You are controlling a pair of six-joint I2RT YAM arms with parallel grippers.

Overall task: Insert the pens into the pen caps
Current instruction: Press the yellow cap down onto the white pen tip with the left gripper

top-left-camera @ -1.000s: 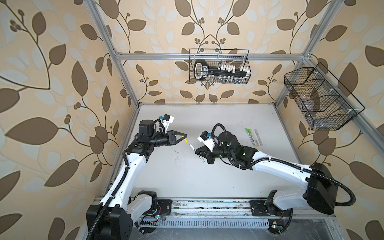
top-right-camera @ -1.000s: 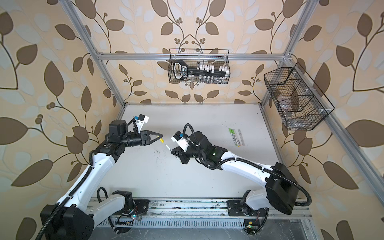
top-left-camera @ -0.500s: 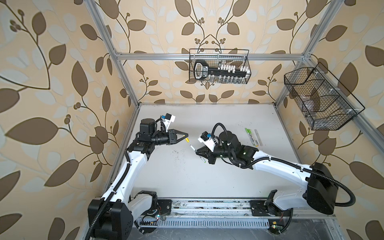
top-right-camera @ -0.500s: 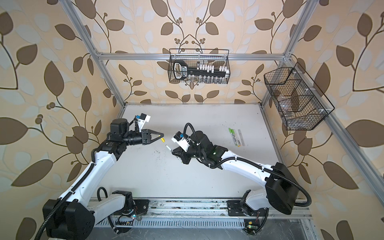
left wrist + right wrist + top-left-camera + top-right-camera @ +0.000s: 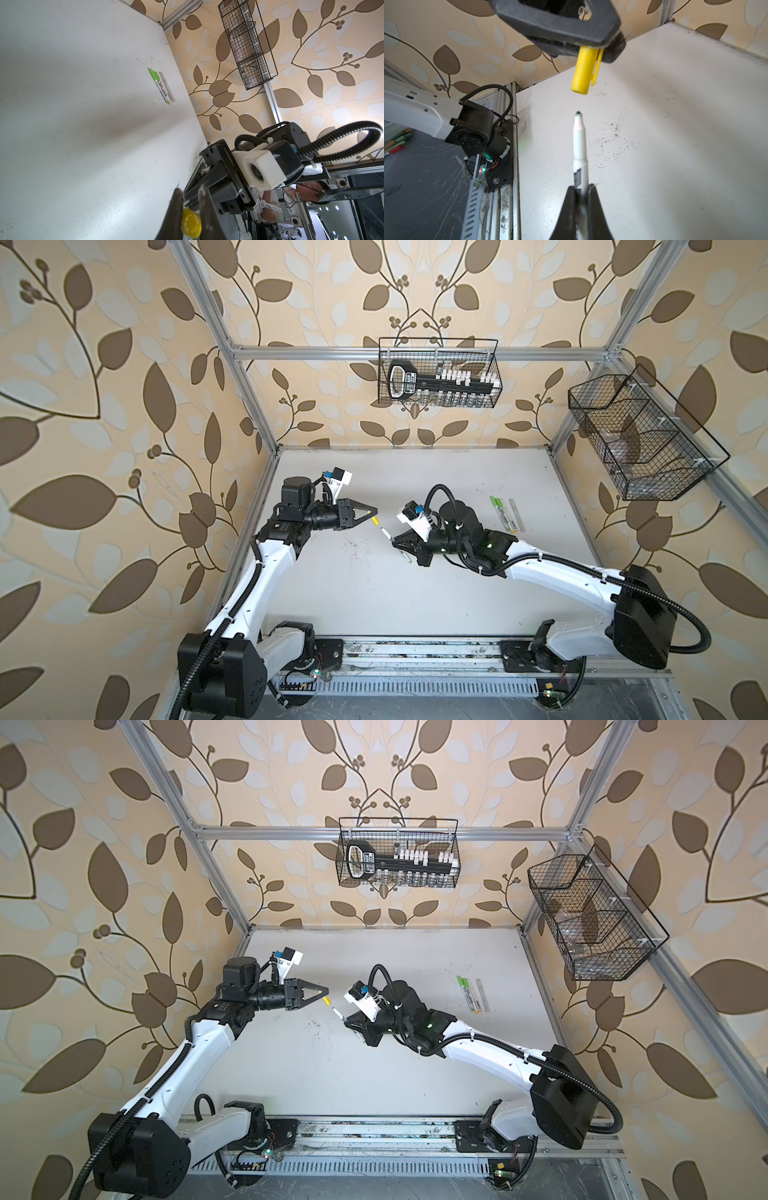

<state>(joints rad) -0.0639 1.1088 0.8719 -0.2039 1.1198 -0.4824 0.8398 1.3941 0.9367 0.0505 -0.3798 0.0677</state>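
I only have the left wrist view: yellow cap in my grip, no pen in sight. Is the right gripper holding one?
Observer: Yes, the right gripper is shut on a pen, tip pointing at the yellow cap.
Operator: Is the tip inside?
Observer: No, the right wrist view shows a clear gap between the tip and the cap's open end.
Operator: How much cap sticks out of my grip?
Observer: Most of it; the left gripper pinches only the end away from the pen.
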